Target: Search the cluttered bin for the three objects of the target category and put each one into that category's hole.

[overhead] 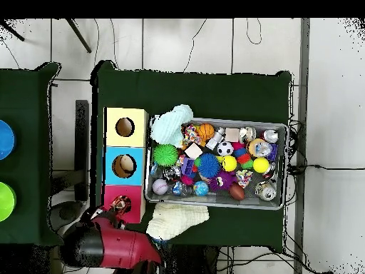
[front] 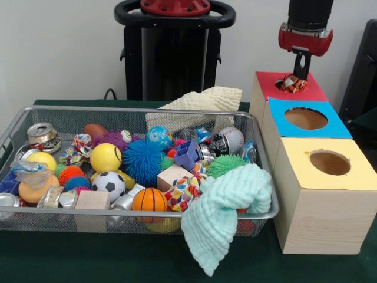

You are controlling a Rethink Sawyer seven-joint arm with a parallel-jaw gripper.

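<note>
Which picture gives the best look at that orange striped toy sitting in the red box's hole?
The front view: the striped toy shows its stripes in the red box's hole, under the gripper. Overhead it is a small speck beside the arm.

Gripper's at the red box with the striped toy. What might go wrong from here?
The orange black-striped toy sits in the red-topped hole with the gripper right on it; it may catch on the rim or lift back out. The mint cloth draped over the wire-mesh basket may hide remaining plush animals.
</note>
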